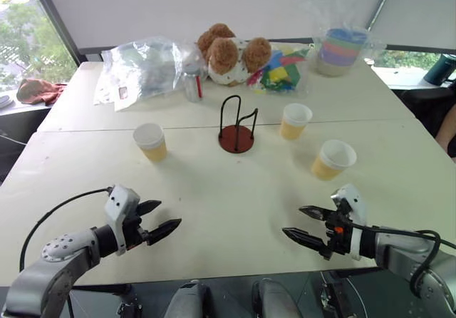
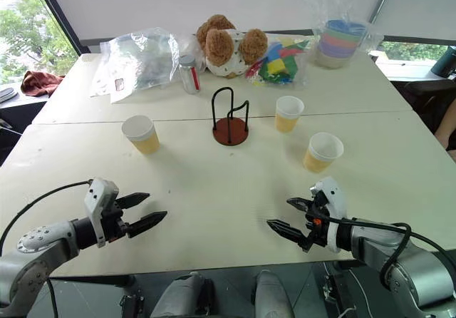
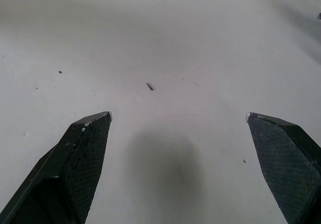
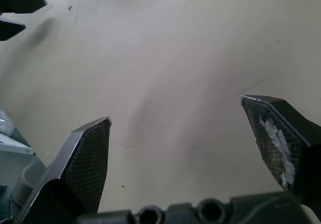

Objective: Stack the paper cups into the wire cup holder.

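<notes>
Spreading across the whole scene, the pale bench is carrying everything, and the wire cup holder standing near its middle is serving as the reference point. Beyond the holder, along the far edge, a crumpled clear plastic bag is lying off to the left, a brown teddy bear is sitting almost straight behind, and a pastel stack of cups in clear wrap is resting far to the right.

Nearer than the holder, both arms are hovering over bare bench. The left gripper is sitting nearer and left of the holder with its jaws spread wide and nothing between them; the right gripper is doing the same, nearer and to the right, jaws likewise parted and empty.

The three paper cups are all standing upright and apart, none yet in the holder: one cup to its left, one just right of it, and one further right and nearer the robot.

These cups are probably very light, thin-walled and easily crushed, so a gentle pinch across the wall just under the stiffer rolled rim is looking safest; squeezing mid-body is risking a dent, and a nudge is likely tipping one over.
</notes>
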Motion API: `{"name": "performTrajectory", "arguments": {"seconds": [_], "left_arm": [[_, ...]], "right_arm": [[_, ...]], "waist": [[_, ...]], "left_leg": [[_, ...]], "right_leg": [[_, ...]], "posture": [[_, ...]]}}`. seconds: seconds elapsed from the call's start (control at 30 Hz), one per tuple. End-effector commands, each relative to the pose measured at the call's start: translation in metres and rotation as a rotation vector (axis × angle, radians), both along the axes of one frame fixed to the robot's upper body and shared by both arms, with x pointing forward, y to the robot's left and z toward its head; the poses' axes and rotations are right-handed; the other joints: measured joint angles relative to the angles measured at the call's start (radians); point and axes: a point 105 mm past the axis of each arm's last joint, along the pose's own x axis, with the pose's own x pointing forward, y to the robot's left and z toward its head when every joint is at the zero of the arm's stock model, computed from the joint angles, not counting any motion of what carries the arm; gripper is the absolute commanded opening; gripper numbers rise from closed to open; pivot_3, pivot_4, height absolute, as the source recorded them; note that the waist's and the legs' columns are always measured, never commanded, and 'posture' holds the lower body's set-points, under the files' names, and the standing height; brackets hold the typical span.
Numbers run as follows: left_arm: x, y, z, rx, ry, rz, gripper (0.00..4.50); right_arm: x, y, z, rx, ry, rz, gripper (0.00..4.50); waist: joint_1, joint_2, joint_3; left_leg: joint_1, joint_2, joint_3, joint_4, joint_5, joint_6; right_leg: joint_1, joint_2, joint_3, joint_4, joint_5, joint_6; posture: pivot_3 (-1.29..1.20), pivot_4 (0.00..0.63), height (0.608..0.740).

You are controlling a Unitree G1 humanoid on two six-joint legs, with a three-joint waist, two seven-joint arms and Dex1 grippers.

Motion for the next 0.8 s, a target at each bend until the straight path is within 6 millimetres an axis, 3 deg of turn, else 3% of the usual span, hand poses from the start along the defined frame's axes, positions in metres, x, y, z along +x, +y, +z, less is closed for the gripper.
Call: {"name": "performTrajectory", "arguments": {"seconds": [0.03, 0.53, 0.8], "left_arm": [[0.001, -0.004, 0.009, 0.001, -0.031, -0.030, 4.45], [0.012, -0.008, 0.017, -0.009, -0.076, -0.032, 4.45], [0.022, 0.001, 0.021, 0.021, -0.103, -0.062, 4.45]], "right_arm": [[0.000, 0.005, 0.009, 0.018, -0.036, 0.006, 4.50], [0.010, 0.000, 0.008, -0.016, -0.084, -0.062, 4.50], [0.016, 0.002, 0.019, -0.003, -0.118, -0.088, 4.50]], "waist": [[-0.001, 0.000, 0.000], [0.000, 0.000, 0.000], [-0.001, 0.000, 0.000]], "left_leg": [[0.000, 0.000, 0.000, 0.000, 0.000, 0.000], [0.000, 0.000, 0.000, 0.000, 0.000, 0.000], [0.000, 0.000, 0.000, 0.000, 0.000, 0.000]], "right_leg": [[0.000, 0.000, 0.000, 0.000, 0.000, 0.000], [0.000, 0.000, 0.000, 0.000, 0.000, 0.000], [0.000, 0.001, 0.000, 0.000, 0.001, 0.002]], "posture": [[0.00, 0.150, 0.740], [0.00, 0.150, 0.740], [0.00, 0.150, 0.740]]}}
